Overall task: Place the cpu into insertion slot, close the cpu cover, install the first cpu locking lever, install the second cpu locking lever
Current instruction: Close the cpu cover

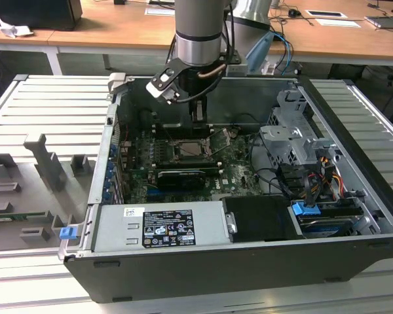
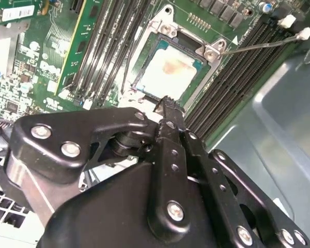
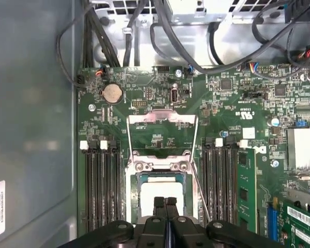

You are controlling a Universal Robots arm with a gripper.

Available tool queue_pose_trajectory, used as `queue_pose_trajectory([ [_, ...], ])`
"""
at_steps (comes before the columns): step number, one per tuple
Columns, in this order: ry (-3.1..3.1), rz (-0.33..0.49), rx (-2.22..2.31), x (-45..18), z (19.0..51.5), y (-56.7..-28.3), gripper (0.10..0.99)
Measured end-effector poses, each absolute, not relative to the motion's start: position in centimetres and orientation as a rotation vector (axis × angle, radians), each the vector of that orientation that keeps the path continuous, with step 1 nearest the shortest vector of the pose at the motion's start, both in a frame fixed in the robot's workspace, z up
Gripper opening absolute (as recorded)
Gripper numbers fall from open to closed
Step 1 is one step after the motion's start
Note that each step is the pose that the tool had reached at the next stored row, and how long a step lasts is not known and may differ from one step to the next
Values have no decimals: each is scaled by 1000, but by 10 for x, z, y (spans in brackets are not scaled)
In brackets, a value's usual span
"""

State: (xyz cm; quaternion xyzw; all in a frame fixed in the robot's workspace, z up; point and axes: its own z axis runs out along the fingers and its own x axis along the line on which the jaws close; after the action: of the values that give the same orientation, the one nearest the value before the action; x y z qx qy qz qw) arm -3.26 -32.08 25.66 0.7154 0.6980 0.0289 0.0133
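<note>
- Since the cpu (image 3: 163,192) lies seated in the insertion slot (image 3: 130,195), the gripper (image 3: 165,201) hangs just above it, clenched together and empty.
- Likely a light, rigid, fragile chip; take it by its edges only.

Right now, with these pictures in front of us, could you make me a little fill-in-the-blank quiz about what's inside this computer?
1. The pale square cpu lies inside the insertion ___.
2. The arm's fingers, just over the cpu, are ___, with no gap between them.
3. Long black memory slots flank the cpu on ___ sides.
4. The circuit board under it all is coloured ___.

Missing words: slot; shut; both; green.
</note>
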Motion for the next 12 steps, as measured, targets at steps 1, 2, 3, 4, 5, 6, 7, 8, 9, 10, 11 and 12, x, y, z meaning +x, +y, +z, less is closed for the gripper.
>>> queue_pose_trajectory([
  [1,2174,90,2229,-31,257,-321,106],
  [2,2174,90,2229,-30,257,-321,106],
  [3,2174,90,2229,-27,257,-321,106],
  [4,2174,90,2229,-23,257,-321,106],
  [5,2174,90,2229,-20,257,-321,106],
  [6,2173,90,2229,-18,257,-321,106],
  [7,2173,90,2229,-16,257,-321,106],
  [8,2174,90,2229,-14,257,-321,106],
  [9,2174,89,2229,-13,257,-321,106],
  [10,2174,89,2229,-13,257,-321,106],
  [11,2173,89,2229,-12,258,-321,106],
  [12,2173,89,2229,-12,259,-321,106],
])
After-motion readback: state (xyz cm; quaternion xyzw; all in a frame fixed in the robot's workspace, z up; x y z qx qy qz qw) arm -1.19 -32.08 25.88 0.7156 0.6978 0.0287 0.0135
